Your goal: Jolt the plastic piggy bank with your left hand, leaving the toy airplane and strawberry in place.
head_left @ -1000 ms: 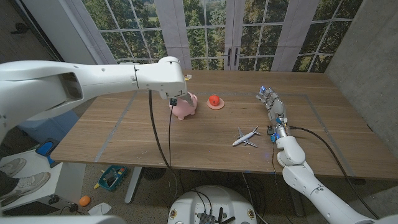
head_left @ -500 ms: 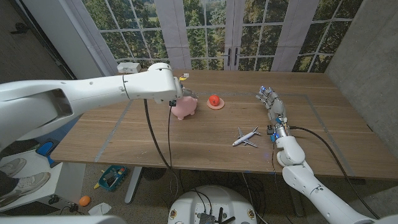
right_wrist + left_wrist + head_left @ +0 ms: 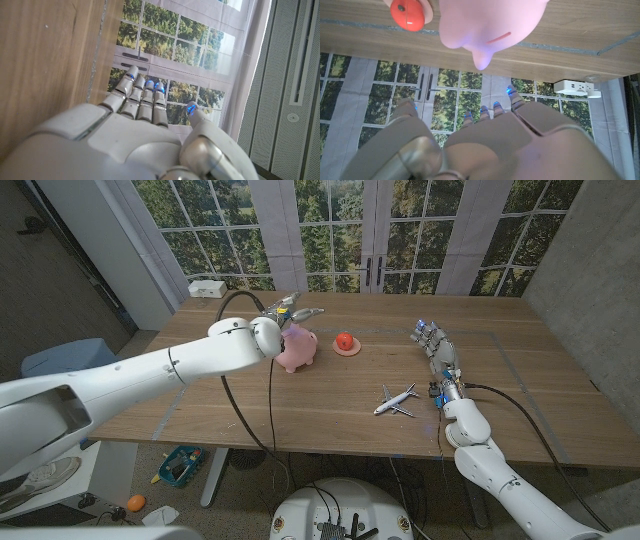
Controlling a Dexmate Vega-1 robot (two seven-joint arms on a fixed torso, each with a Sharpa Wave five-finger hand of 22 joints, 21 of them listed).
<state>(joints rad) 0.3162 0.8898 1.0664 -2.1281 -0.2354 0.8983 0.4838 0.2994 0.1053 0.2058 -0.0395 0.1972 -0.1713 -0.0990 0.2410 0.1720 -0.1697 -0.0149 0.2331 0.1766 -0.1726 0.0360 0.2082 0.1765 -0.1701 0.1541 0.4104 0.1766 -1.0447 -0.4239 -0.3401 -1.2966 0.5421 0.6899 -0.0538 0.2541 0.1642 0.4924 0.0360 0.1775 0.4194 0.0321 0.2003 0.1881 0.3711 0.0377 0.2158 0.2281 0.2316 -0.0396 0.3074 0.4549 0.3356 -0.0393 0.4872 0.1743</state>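
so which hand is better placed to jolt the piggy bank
Left. The left hand is right at the piggy bank, fingers spread above it. The right hand stands far across the table, beyond the strawberry and toy airplane.

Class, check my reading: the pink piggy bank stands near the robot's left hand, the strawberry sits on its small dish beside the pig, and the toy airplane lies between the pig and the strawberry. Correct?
Not quite. The head view shows the toy airplane lying apart, nearer the right hand, not between the piggy bank and strawberry. The rest holds: the pig is by the left hand.

Dim indoor light, sharp pictures
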